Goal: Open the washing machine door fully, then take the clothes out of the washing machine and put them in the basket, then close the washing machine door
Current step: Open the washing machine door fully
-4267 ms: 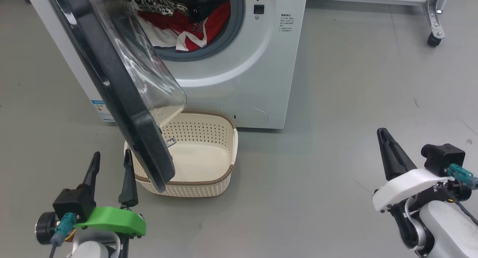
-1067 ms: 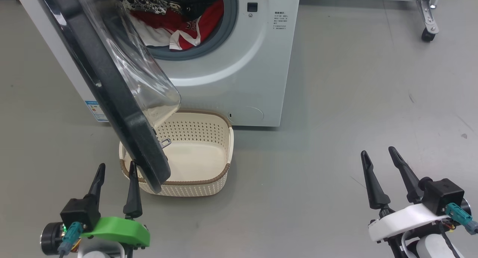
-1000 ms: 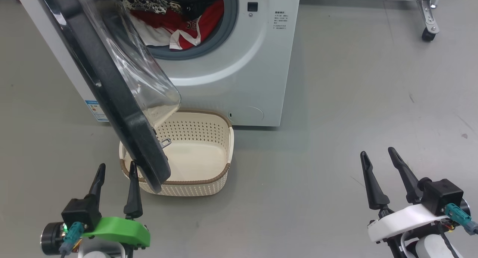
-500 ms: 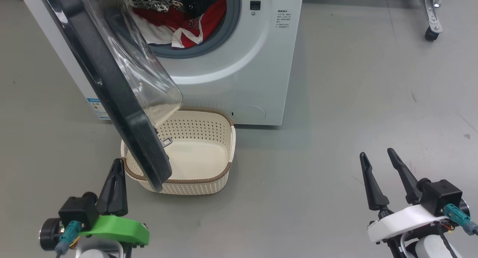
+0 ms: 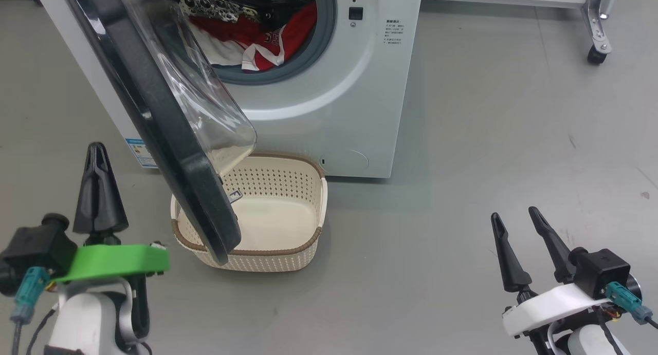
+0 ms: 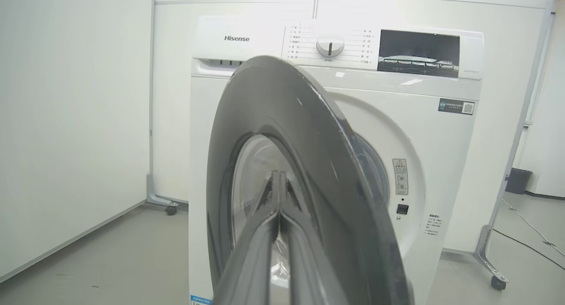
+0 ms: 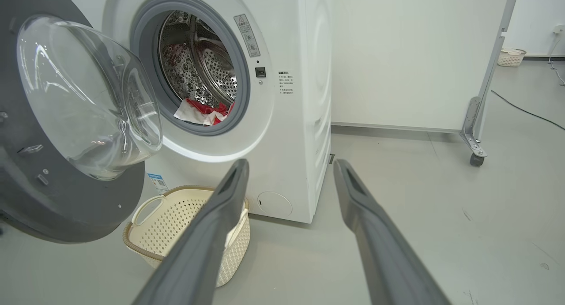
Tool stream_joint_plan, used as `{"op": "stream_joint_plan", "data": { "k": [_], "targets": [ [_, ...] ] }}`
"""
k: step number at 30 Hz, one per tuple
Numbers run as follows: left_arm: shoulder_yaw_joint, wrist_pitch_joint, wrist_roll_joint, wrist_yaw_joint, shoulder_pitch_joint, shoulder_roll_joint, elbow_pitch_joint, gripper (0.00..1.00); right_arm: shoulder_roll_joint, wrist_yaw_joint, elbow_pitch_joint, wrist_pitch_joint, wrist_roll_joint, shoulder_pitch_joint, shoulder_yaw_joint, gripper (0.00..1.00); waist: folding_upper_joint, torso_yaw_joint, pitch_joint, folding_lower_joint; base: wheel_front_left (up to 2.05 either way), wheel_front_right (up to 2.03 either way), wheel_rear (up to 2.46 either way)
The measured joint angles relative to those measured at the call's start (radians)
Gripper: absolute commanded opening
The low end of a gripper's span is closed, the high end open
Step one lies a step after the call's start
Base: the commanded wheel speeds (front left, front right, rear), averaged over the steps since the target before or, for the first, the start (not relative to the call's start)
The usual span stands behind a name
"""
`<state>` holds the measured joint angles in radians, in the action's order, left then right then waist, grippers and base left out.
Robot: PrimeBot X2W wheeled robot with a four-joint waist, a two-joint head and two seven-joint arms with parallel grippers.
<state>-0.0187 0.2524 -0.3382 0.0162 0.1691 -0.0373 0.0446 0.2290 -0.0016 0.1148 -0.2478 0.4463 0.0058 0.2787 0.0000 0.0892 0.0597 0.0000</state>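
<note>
Red clothes (image 5: 257, 36) half hidden behind door (image 5: 169, 154), basket (image 5: 267, 262) partly covered, left hand (image 5: 96, 149) clenched empty, right hand (image 5: 514, 213) released

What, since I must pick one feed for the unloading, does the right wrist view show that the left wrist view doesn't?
Right wrist view, not left: the red clothes in the drum, the basket, and the right gripper, open. Left wrist view, not right: the control dial, the Hisense logo, and the left gripper, shut. Both: the washing machine door, partly open, and the washing machine front.
</note>
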Motion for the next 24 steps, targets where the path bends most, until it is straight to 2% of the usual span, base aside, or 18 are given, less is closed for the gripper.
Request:
{"op": "stream_joint_plan", "data": {
  "k": [12, 24],
  "targets": [
    [0.003, 0.005, 0.034, -0.032, 0.153, -0.008, -0.098, 0.00, -0.016, 0.018, 0.025, 0.000, -0.010, 0.000, 0.003, 1.00, 0.0000, -0.004, -0.038, 0.0000, 0.00, 0.00, 0.00],
    [-0.081, 0.005, 0.078, -0.068, 0.225, -0.012, -0.135, 0.00, -0.036, 0.031, 0.036, 0.000, -0.019, 0.004, 0.013, 1.00, 0.0000, -0.023, -0.054, 0.0000, 0.00, 0.00, 0.00]
  ]
}}
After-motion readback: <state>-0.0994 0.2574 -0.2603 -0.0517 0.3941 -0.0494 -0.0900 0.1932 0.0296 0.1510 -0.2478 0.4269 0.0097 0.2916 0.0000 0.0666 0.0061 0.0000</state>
